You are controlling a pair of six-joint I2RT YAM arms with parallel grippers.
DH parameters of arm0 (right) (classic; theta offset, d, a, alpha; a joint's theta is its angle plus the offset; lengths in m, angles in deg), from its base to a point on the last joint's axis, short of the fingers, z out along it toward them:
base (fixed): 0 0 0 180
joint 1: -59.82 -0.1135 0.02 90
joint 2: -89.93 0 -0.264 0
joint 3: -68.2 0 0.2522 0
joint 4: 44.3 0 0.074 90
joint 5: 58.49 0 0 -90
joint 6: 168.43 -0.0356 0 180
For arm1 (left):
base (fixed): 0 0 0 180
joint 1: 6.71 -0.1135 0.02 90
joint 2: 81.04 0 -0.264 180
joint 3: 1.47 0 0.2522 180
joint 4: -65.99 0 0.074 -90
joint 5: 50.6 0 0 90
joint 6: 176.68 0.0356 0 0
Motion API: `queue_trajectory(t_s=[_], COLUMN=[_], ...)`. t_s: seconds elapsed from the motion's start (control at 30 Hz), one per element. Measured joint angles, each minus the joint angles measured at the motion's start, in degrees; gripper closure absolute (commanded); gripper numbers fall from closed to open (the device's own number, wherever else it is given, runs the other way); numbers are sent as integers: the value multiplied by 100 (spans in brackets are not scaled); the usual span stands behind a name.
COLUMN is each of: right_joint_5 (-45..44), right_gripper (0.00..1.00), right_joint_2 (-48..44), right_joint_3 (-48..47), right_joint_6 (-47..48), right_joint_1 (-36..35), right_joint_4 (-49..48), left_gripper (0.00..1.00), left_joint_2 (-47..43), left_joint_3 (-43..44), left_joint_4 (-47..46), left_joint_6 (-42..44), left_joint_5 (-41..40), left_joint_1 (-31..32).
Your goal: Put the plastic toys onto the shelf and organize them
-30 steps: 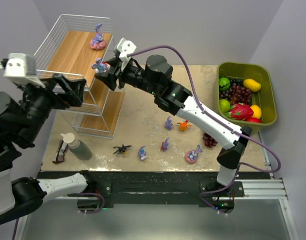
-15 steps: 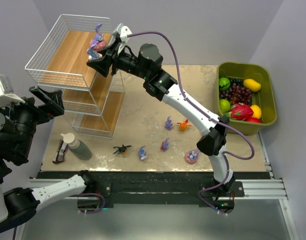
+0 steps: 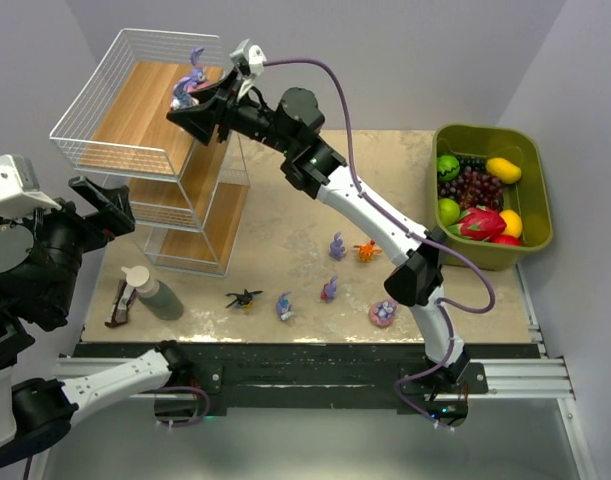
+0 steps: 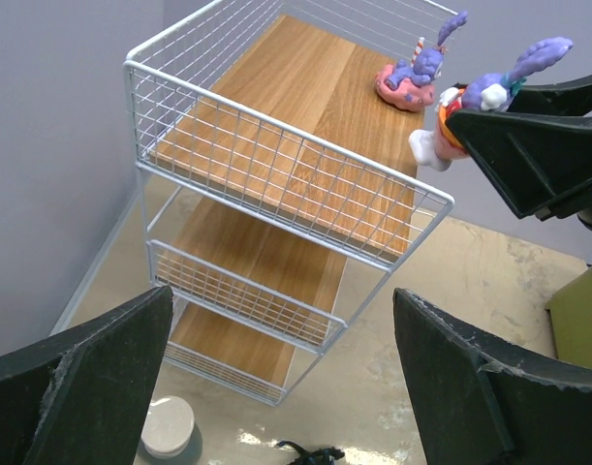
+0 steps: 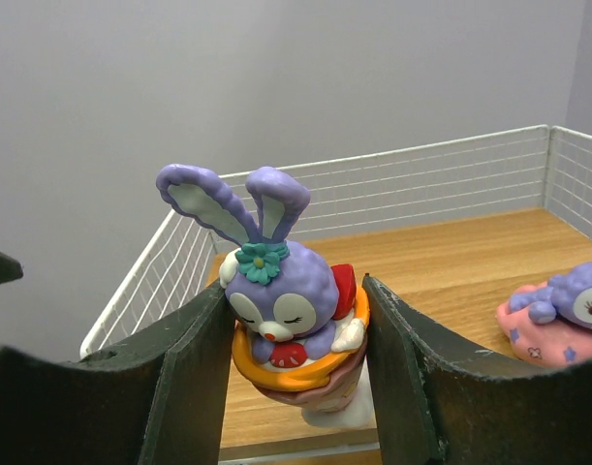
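Right wrist view: right gripper (image 5: 297, 325) clenched on purple bunny figurine (image 5: 276, 291), one dark finger pressed against each side of its orange cup-shaped base, glossy long ears standing above the jaws. Toy held aloft at the edge of the shelf (image 5: 451, 257) top tier: white wire mesh, smooth light wood board. Second bunny (image 5: 557, 310), on a pink round base, sits on that board. Left gripper (image 4: 286, 383) spread wide, empty.

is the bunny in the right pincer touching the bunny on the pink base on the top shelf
Apart. The right wrist view shows bare shelf board between the held bunny in the right pincer and the pink-base bunny.
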Motion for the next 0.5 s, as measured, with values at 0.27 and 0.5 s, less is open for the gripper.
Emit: queue_trajectory(t_s=[0.27, 0.5], right_joint_5=[-310, -651], right_gripper=[93, 92], right_joint_2=[225, 566], right_joint_3=[-129, -184], right_joint_6=[-404, -590], right_joint_1=[31, 31], right_joint_4=[-302, -439], left_gripper=[0, 1], left_joint_2=[136, 195], left_joint_3=[-55, -225], left_joint_4=[-35, -39], left_joint_6=[-22, -26], left_joint_5=[-83, -103], left_joint_1=[0, 0])
